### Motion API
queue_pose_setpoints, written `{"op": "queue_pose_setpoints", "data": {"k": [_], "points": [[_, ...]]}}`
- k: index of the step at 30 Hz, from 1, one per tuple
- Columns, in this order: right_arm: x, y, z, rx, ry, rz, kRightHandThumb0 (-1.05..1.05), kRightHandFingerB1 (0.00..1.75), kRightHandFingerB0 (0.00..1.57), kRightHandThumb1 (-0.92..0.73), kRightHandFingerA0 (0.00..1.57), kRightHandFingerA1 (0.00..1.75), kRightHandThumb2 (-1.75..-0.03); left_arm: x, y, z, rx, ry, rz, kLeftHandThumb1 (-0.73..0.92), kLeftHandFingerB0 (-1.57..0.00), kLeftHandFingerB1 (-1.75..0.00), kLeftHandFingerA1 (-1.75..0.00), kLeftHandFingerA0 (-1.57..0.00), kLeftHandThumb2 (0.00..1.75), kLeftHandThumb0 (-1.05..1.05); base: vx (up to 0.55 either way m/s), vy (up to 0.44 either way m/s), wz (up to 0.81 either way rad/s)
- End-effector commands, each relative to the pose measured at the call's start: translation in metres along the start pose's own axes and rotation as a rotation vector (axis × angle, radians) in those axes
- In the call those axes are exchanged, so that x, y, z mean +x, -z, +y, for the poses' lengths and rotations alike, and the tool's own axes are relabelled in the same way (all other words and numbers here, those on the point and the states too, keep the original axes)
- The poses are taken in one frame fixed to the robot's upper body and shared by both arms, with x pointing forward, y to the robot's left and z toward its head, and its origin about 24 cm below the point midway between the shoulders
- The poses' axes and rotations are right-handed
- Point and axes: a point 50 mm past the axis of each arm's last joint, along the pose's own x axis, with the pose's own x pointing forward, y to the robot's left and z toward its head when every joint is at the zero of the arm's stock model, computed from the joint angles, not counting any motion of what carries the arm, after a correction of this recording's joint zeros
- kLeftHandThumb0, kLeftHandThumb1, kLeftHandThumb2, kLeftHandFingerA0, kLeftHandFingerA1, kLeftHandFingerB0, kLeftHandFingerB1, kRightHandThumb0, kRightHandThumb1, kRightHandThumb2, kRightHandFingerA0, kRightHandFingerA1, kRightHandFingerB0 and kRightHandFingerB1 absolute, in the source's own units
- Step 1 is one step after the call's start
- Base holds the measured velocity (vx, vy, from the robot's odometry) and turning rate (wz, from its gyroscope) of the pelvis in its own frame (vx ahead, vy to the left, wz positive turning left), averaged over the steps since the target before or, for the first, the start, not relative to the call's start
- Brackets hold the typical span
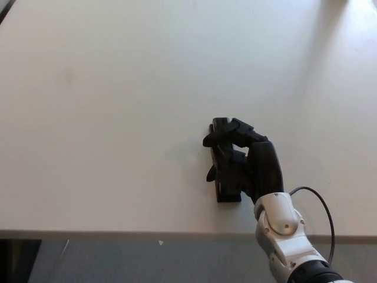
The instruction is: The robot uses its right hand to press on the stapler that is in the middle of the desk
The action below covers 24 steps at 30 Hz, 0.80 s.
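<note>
Right hand point(250, 165) rests over the stapler point(227, 191), entering from the near right of it on a white and grey forearm point(283, 233). Its black fingers point(227, 131) are curled downward over the middle of the stapler, and the thumb point(213, 172) projects to the left of the stapler body. Contact between fingers and stapler top appears likely, but black on black prevents confirmation. Whether the fingers actually clasp the stapler or only lie on it cannot be determined.

Stapler position: flat on the white desk point(106, 118), lengthwise away from the robot, with its near end exposed just short of the desk's near edge. Only its two ends and part of the left side are visible; the hand covers the rest.

1 thin black cable point(323, 206) loops out to the right of the forearm, clear of the stapler. Beyond the stapler, the desk surface shows only soft shadow bands at the far right. Grey floor point(147, 259) lies below the desk's near edge.
</note>
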Motion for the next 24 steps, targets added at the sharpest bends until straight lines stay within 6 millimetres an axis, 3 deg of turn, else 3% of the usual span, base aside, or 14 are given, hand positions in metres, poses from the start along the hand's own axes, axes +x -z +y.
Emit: {"op": "queue_pose_setpoints", "data": {"k": [1,4,6,7,8,9,12,14,15,18,19,20,22,24], "points": [[-0.161,0.144,0.0,-0.011,0.044,0.824,-0.17,1.32,0.76,-0.77,1.07,1.35,-0.71,-0.007,-0.003,0.007,0.06,-0.036,-0.081,0.85,-0.25,-0.3,-0.34,-0.26,0.66,-0.76,0.0,0.0,0.0],[-0.142,0.136,-0.002,0.02,0.052,0.776,-0.13,1.28,0.76,-0.78,1.1,1.37,-0.73,-0.005,-0.012,0.004,-0.01,0.002,-0.156,0.85,-0.26,-0.31,-0.35,-0.27,0.66,-0.72,0.0,0.0,0.0],[-0.118,0.124,-0.005,0.017,0.047,0.704,-0.06,1.31,0.76,-0.75,1.06,1.45,-0.82,0.004,-0.023,0.005,-0.016,-0.001,-0.172,0.86,-0.25,-0.3,-0.34,-0.25,0.66,-0.73,0.0,0.0,0.0],[-0.105,0.117,-0.007,0.044,0.059,0.672,-0.11,1.27,0.79,-0.77,1.04,1.51,-0.72,0.01,-0.031,0.006,-0.02,-0.003,-0.182,0.85,-0.23,-0.31,-0.35,-0.24,0.66,-0.72,0.0,0.0,0.0],[-0.093,0.11,-0.009,0.022,0.042,0.632,-0.09,1.35,0.78,-0.71,1.14,1.41,-0.92,0.01,-0.037,0.006,-0.02,-0.004,-0.221,0.85,-0.28,-0.31,-0.32,-0.31,0.66,-0.73,0.0,0.0,0.0],[-0.083,0.103,-0.009,0.01,0.039,0.594,-0.07,1.31,0.77,-0.75,1.08,1.51,-0.79,0.013,-0.041,0.007,-0.024,-0.006,-0.228,0.86,-0.23,-0.3,-0.35,-0.24,0.66,-0.73,0.0,0.0,0.0],[-0.045,0.073,-0.011,0.014,0.04,0.465,-0.09,1.3,0.76,-0.76,1.1,1.45,-0.75,0.023,-0.058,0.012,-0.005,-0.028,-0.24,0.85,-0.28,-0.3,-0.35,-0.31,0.66,-0.72,0.0,0.0,0.0],[-0.033,0.063,-0.013,0.012,0.037,0.429,-0.09,1.3,0.76,-0.76,1.1,1.45,-0.75,0.027,-0.067,0.014,-0.007,-0.035,-0.262,0.85,-0.28,-0.3,-0.35,-0.31,0.66,-0.72,0.0,0.0,0.0],[-0.005,0.031,-0.016,0.005,0.051,0.296,-0.13,1.22,0.8,-0.78,1.16,1.23,-0.74,0.034,-0.076,0.014,0.026,-0.085,-0.236,0.85,-0.31,-0.3,-0.33,-0.35,0.66,-0.74,0.0,0.0,0.0],[0.026,-0.013,-0.025,0.029,0.055,0.134,-0.18,1.25,0.79,-0.77,1.19,1.25,-0.78,0.033,-0.084,0.017,0.043,-0.052,-0.29,0.89,-0.24,-0.3,-0.36,-0.27,0.67,-0.78,0.0,0.0,0.0],[0.029,-0.018,-0.026,0.034,0.057,0.119,-0.18,1.25,0.79,-0.77,1.19,1.25,-0.78,0.034,-0.085,0.017,0.042,-0.05,-0.293,0.89,-0.24,-0.3,-0.36,-0.27,0.67,-0.78,0.0,0.0,0.0],[0.038,-0.04,-0.033,0.039,0.063,0.014,-0.11,1.23,0.8,-0.76,1.17,1.34,-0.82,0.036,-0.091,0.018,0.011,-0.042,-0.314,0.89,-0.23,-0.29,-0.34,-0.25,0.67,-0.78,0.0,0.0,0.0],[0.045,-0.062,-0.04,0.039,0.046,-0.085,-0.13,1.23,0.81,-0.72,1.17,1.34,-0.87,0.037,-0.094,0.019,0.019,-0.045,-0.319,0.9,-0.23,-0.29,-0.36,-0.27,0.67,-0.8,0.0,0.0,0.0],[0.053,-0.089,-0.051,0.054,0.04,-0.162,-0.14,1.28,0.76,-0.74,1.18,1.39,-0.79,0.04,-0.102,0.021,0.009,-0.046,-0.333,0.88,-0.23,-0.29,-0.35,-0.26,0.67,-0.73,0.0,0.0,0.0]]}}
